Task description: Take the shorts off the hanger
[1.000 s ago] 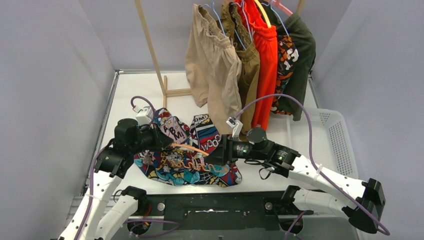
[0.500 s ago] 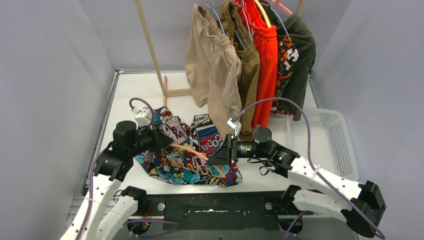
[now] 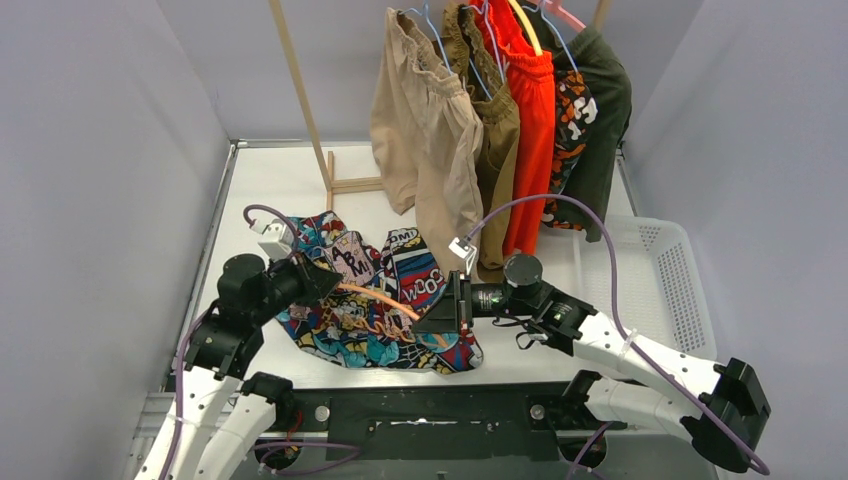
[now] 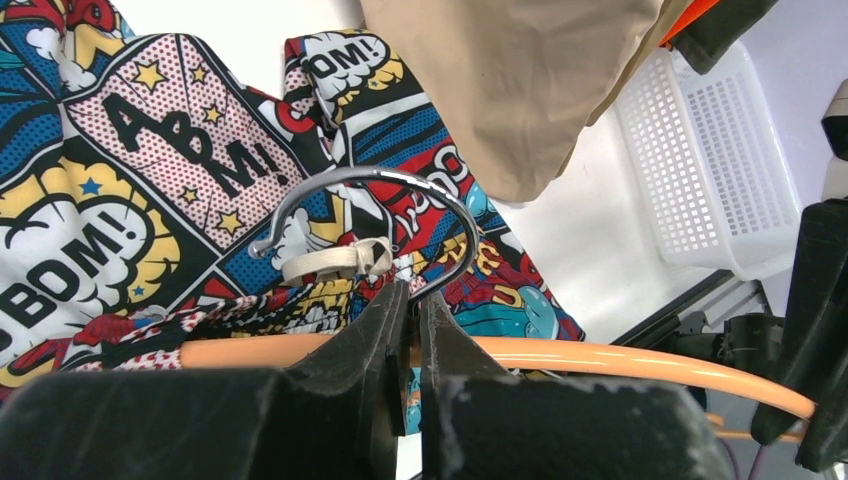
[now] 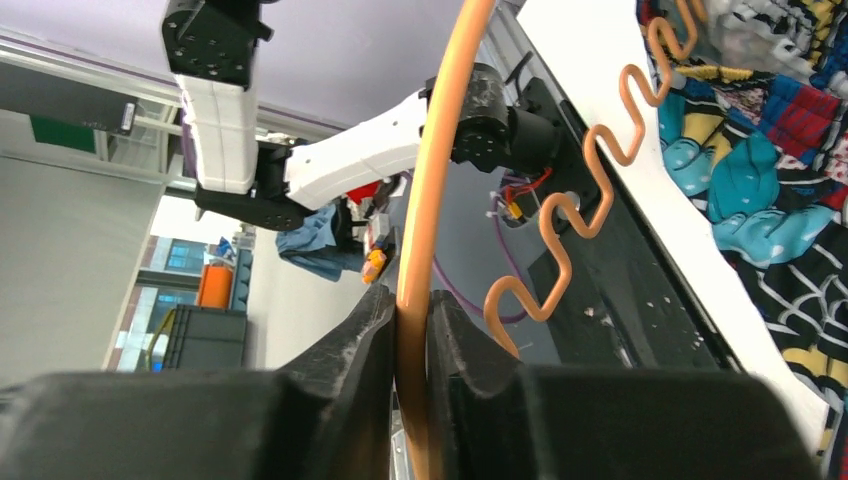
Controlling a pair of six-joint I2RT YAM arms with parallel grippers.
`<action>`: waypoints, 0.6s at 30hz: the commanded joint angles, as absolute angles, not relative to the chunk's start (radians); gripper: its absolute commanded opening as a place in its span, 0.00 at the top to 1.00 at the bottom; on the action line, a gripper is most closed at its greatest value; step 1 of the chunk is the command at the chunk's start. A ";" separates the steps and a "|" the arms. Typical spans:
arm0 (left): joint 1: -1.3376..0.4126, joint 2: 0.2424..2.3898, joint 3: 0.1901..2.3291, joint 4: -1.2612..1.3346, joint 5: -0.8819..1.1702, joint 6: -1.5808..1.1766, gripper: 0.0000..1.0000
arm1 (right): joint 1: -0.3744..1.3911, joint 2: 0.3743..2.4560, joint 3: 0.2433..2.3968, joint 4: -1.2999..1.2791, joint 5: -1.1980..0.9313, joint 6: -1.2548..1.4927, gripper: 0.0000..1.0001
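Observation:
The comic-print shorts lie crumpled on the table's near left, still threaded on an orange plastic hanger. My left gripper is shut on the stem of the hanger's metal hook, just above the orange bar; in the left wrist view the gripper pinches that stem, with a white drawstring beside it. My right gripper is shut on the hanger's orange arm; in the right wrist view its jaws press both sides of it. The wavy lower bar hangs free over the shorts.
A wooden rack at the back carries several more shorts: beige, brown, orange-red, camouflage, dark green. A white basket sits at the right, close to my right forearm.
My right gripper has closed onto the hanger's orange arm. The left arm has risen a little, taking the hook end with it.

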State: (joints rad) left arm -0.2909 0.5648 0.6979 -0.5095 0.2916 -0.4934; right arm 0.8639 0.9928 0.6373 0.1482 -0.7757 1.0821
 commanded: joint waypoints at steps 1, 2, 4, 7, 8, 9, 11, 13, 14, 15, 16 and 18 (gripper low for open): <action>-0.284 0.541 0.723 -0.406 0.237 -0.464 1.00 | 0.865 0.964 0.642 0.165 -0.749 1.081 0.99; -0.284 0.534 0.724 -0.407 0.227 -0.466 1.00 | 0.865 0.959 0.643 0.163 -0.736 1.078 1.00; -0.284 0.530 0.728 -0.418 0.213 -0.484 1.00 | 0.869 0.948 0.651 0.157 -0.711 1.055 1.00; -0.284 0.555 0.732 -0.430 0.256 -0.506 0.86 | 0.885 0.934 0.657 0.140 -0.656 1.031 1.00; -0.285 0.570 0.732 -0.431 0.290 -0.508 0.77 | 0.888 0.931 0.655 0.146 -0.651 1.036 1.00; -0.285 0.589 0.735 -0.435 0.325 -0.511 0.65 | 0.889 0.927 0.652 0.155 -0.652 1.043 1.00; -0.284 0.625 0.752 -0.451 0.383 -0.507 0.55 | 0.892 0.911 0.652 0.161 -0.647 1.045 1.00; -0.284 0.660 0.775 -0.481 0.409 -0.496 0.46 | 0.891 0.887 0.653 0.139 -0.622 1.045 1.00; -0.284 0.673 0.784 -0.497 0.416 -0.491 0.43 | 0.890 0.874 0.656 0.126 -0.611 1.042 1.00; -0.284 0.679 0.793 -0.507 0.428 -0.487 0.40 | 0.888 0.860 0.660 0.109 -0.603 1.037 1.00; -0.285 0.683 0.800 -0.513 0.433 -0.485 0.38 | 0.887 0.846 0.666 0.087 -0.590 1.030 1.00; -0.284 0.678 0.808 -0.523 0.433 -0.486 0.34 | 0.884 0.811 0.672 0.037 -0.558 1.015 1.00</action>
State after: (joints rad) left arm -0.2863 0.6891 0.7406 -0.5156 0.3729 -0.5083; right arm 0.8852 0.8848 0.6376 0.0711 -0.6380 1.0435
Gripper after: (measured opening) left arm 0.632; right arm 0.152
